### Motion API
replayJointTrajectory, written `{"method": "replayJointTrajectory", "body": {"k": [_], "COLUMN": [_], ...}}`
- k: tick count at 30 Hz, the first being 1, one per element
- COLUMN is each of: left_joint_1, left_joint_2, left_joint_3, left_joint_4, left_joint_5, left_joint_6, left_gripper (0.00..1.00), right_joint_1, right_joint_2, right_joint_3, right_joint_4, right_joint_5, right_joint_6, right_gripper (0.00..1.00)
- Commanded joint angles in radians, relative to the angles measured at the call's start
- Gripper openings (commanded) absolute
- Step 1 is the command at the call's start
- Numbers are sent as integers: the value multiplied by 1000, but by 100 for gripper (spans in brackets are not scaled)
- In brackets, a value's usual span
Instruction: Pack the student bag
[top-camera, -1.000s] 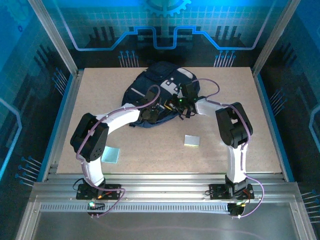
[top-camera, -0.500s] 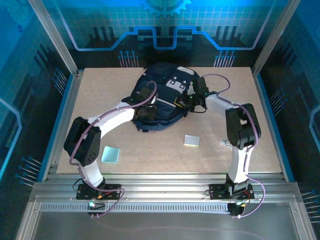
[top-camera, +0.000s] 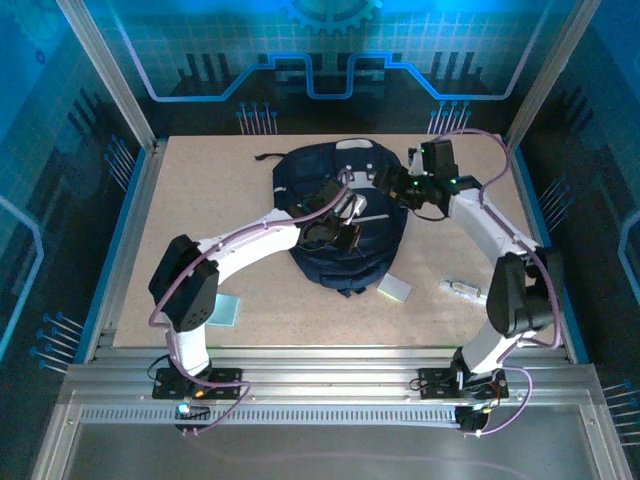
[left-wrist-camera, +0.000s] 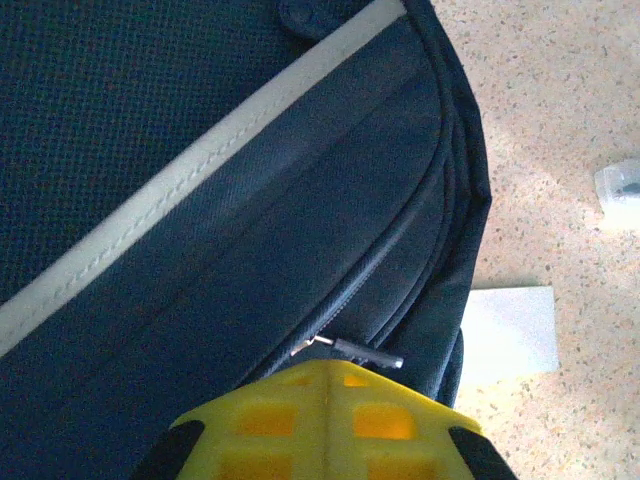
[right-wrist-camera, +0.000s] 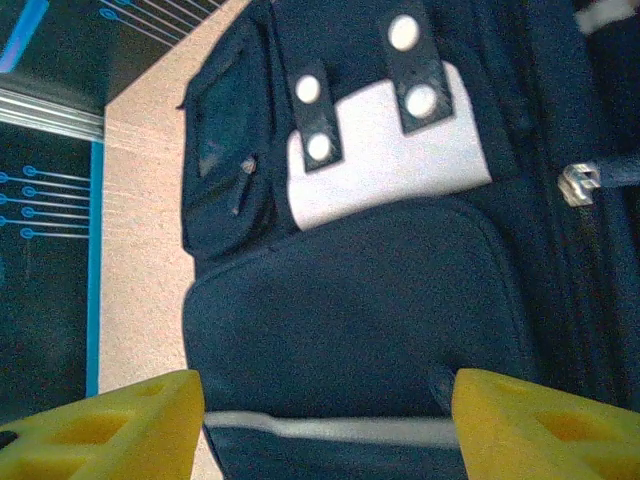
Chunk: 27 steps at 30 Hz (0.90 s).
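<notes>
The student bag (top-camera: 345, 215), dark navy with light grey patches, lies flat in the middle of the table. My left gripper (top-camera: 345, 228) rests on top of it, its yellow fingers (left-wrist-camera: 325, 400) shut together against the fabric. A zipper pull (left-wrist-camera: 365, 352) lies free just ahead of the tips. Whether the tips pinch any fabric is hidden. My right gripper (top-camera: 393, 184) hovers over the bag's far right corner, open. In the right wrist view its fingers (right-wrist-camera: 110, 420) stand wide apart over the front pocket (right-wrist-camera: 350, 310), with nothing between them.
A pale green pad (top-camera: 396, 289) lies against the bag's near right edge, and another (top-camera: 224, 310) lies near the left arm's base. A small clear item (top-camera: 462, 290) sits on the table to the right. The table's raised frame (top-camera: 130, 240) borders the left side.
The bag has shifted right and nearer and has turned. My right gripper has let go of it, opened and swung to the far right. The left gripper stayed shut on the bag.
</notes>
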<state>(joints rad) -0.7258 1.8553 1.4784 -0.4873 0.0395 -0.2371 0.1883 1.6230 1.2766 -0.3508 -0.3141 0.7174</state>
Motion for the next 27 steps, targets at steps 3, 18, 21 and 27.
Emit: {"method": "replayJointTrajectory", "body": {"k": [3,18,21,27], "left_joint_1": [2,-2,-3,-17], "left_joint_2": [31,-29,-28,49], "left_joint_3": [35,-116,-128,-82], "left_joint_4": [5,78,82,-5], "left_joint_5": [34,-28,-39,-23], "left_joint_6": [-9,-240,-279,-303], "left_gripper": [0,63,71,80], "right_joint_1": [-5,57,65,68], "right_joint_2": [-73,66,88,46], "right_joint_3": [-153,-199,-185,-127], "right_joint_4": [-23,158,173,76], "right_joint_5": [-3,28,4,53], "right_joint_6": [52,141,170,101], "right_gripper": [67,45,27,36]}}
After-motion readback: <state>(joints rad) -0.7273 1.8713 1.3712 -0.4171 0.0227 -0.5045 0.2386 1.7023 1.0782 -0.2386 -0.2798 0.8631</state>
